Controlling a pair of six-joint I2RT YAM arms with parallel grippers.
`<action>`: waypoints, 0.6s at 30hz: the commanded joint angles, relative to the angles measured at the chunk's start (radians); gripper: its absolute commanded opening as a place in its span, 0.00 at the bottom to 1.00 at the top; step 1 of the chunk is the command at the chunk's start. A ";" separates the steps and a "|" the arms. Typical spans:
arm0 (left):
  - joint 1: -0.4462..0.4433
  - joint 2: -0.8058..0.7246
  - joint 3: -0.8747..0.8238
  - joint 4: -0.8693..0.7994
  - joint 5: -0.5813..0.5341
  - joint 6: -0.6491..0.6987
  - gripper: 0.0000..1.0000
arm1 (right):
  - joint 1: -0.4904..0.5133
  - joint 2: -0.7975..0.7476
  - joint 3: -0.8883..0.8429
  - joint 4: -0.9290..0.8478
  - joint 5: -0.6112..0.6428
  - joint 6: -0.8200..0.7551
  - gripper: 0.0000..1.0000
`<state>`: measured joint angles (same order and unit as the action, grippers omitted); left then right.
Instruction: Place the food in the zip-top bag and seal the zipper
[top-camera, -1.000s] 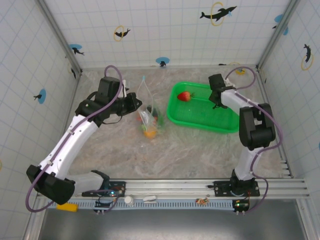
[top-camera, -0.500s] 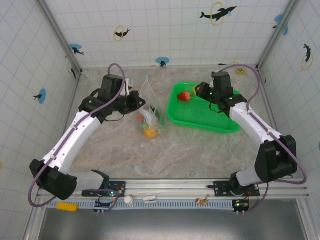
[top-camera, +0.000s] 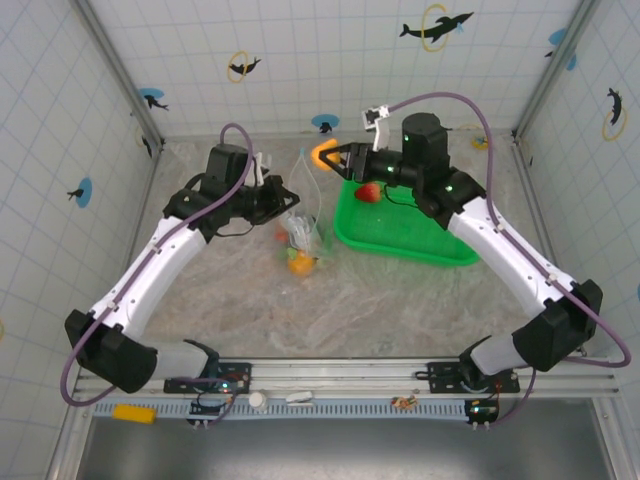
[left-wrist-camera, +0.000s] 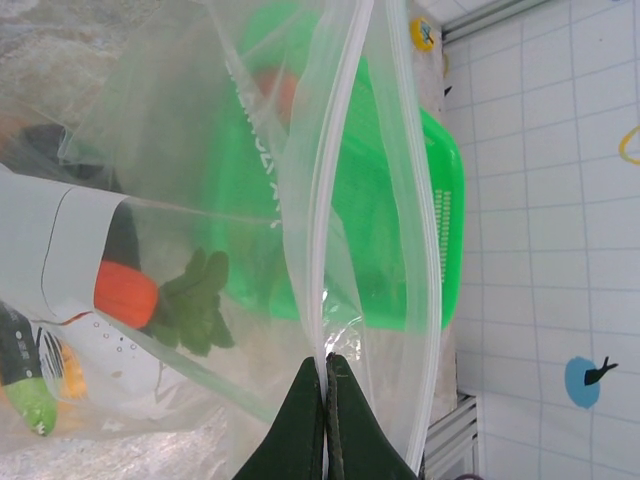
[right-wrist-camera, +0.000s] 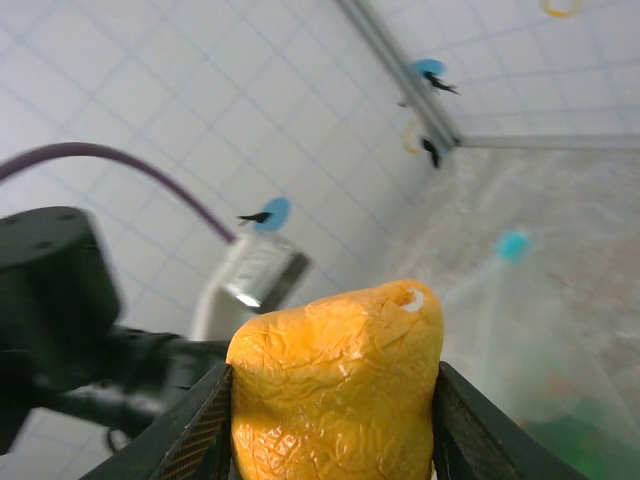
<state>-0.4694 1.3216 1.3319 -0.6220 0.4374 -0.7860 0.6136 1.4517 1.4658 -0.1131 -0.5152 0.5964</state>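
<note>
Toward the far edge of the counter (top-camera: 400, 300), left of middle, we noted the zip-top bag (top-camera: 303, 218) standing up from the surface, with a round orange piece (top-camera: 299, 265) showing through its lower end.

Left end effector (top-camera: 288, 200) was at the bag's left side. From the left wrist view we logged the left end effector (left-wrist-camera: 325, 395) clenched on the zipper (left-wrist-camera: 322, 220), fingertips pressed together with the pale strip running out from between them. The bag's other lip (left-wrist-camera: 420, 220) bowed away from that strip, so the mouth gaped. Through the clear plastic we made out a carrot (left-wrist-camera: 125, 292) with green leaves, a green cucumber (left-wrist-camera: 28, 405) at the lower left, a dark piece above the carrot that we could not identify, and a whitish patch (left-wrist-camera: 50, 240) on the bag.

Right end effector (top-camera: 338, 158) hung above the far edge, just right of the bag's top, grasping an orange-yellow piece (top-camera: 322, 152). The right wrist view showed the same: the wrinkled orange-yellow piece (right-wrist-camera: 335, 385) was wedged between both fingers (right-wrist-camera: 190, 440), with a small pale spot on its top.

Green basket (top-camera: 420, 228) sat near the far right corner, just beside the bag. A red strawberry (top-camera: 369, 192) lay in its far left end, below the right arm's wrist.
</note>
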 joint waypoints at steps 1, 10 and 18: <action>0.006 0.009 0.066 -0.020 0.009 0.006 0.00 | 0.054 0.051 0.037 -0.018 -0.040 -0.017 0.48; 0.006 0.013 0.117 -0.077 -0.018 0.044 0.00 | 0.110 0.093 -0.005 -0.089 0.095 -0.066 0.46; 0.006 0.007 0.128 -0.097 -0.029 0.054 0.00 | 0.144 0.145 0.028 -0.227 0.224 -0.144 0.46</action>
<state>-0.4652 1.3315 1.4208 -0.7101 0.4091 -0.7593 0.7322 1.5574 1.4708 -0.2306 -0.3752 0.5182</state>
